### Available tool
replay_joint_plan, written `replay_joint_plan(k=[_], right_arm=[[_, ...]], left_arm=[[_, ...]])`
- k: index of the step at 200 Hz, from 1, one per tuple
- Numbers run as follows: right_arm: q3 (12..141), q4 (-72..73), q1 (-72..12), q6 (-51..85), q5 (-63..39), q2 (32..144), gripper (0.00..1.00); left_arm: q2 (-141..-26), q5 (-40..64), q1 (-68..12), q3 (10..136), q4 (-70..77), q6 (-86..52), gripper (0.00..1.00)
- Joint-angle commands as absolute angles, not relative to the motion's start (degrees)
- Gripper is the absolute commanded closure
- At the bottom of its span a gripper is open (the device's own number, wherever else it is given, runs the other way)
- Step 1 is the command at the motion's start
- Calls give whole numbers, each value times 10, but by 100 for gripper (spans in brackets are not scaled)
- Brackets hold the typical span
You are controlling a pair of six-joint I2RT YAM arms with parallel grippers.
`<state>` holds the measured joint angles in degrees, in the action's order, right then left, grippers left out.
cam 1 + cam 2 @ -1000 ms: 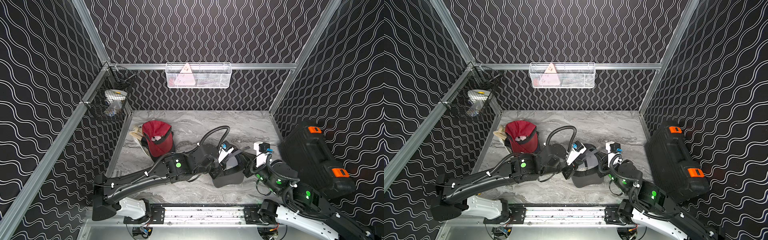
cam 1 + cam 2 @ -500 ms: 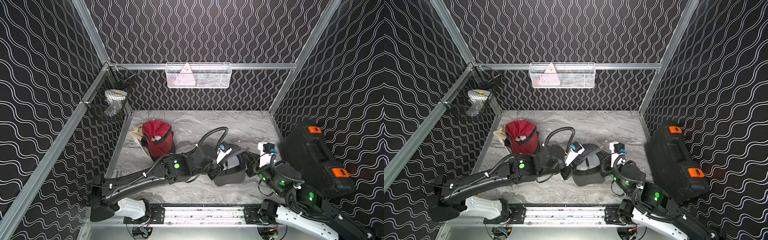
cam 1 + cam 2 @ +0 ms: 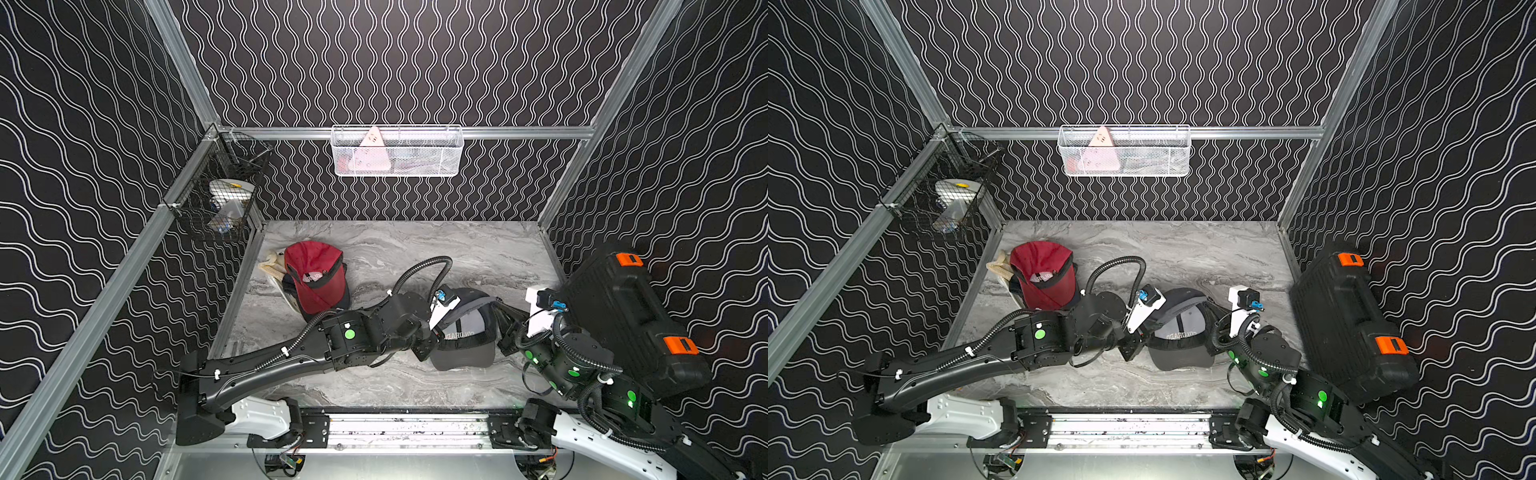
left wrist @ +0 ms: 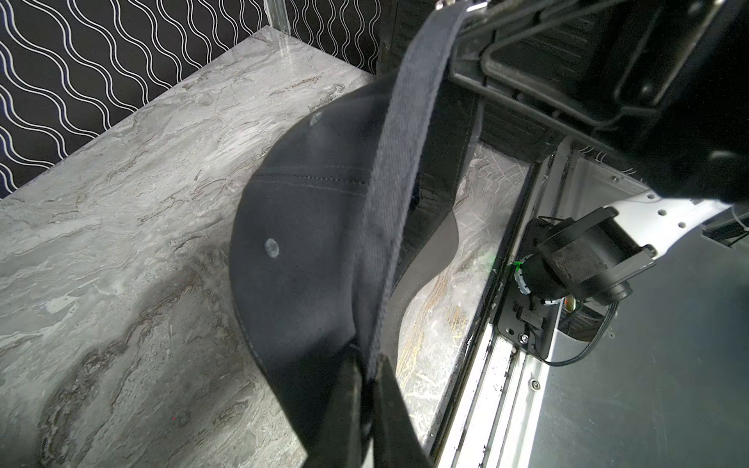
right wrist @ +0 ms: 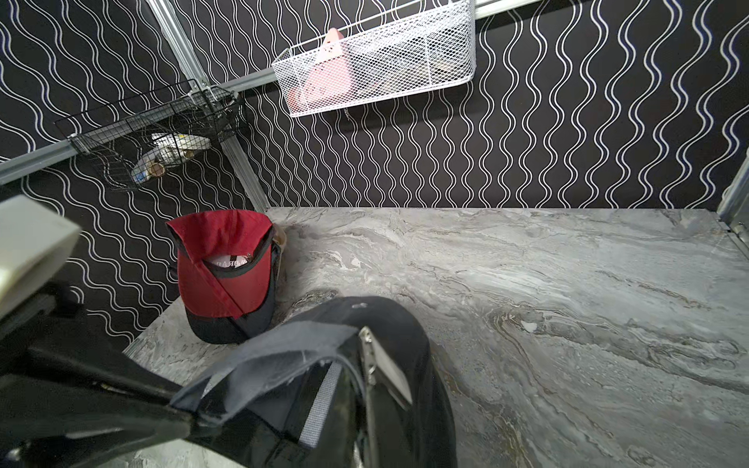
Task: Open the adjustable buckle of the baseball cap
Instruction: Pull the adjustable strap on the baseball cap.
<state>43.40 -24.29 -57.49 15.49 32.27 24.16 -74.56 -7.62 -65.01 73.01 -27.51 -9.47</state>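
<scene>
A dark grey baseball cap [image 3: 465,332] [image 3: 1177,332] sits between my two grippers near the table's front, its inside facing up. In the left wrist view the cap's crown [image 4: 308,227] is held clear of the table. A grey strap [image 4: 405,162] runs taut from my left gripper [image 4: 367,364] up to the right gripper. My left gripper [image 3: 428,345] [image 3: 1133,347] is shut where the strap joins the cap. My right gripper [image 3: 500,311] [image 3: 1212,318] [image 5: 360,405] is shut at the metal buckle [image 5: 379,364], whose silver flap stands off the band.
A red cap [image 3: 316,278] lies on other caps at the back left. A black tool case [image 3: 631,316] leans on the right wall, close behind my right arm. A white mesh basket [image 3: 397,151] and a black wire basket [image 3: 220,199] hang on the walls.
My right gripper has drawn to the right with the buckle end. The cap has followed a little the same way, and the strap now runs taut.
</scene>
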Motion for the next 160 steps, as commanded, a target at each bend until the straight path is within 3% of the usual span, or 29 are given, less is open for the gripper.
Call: replay_joint_plan(k=[1, 113, 160], right_arm=[[434, -236, -575, 168, 354, 236, 96], [410, -236, -575, 170, 269, 270, 96], [402, -241, -575, 175, 279, 281, 88]], left_arm=[[-738, -87, -650, 722, -281, -103, 100], [-734, -77, -633, 694, -187, -126, 100], [-733, -57, -604, 679, -153, -137, 100]])
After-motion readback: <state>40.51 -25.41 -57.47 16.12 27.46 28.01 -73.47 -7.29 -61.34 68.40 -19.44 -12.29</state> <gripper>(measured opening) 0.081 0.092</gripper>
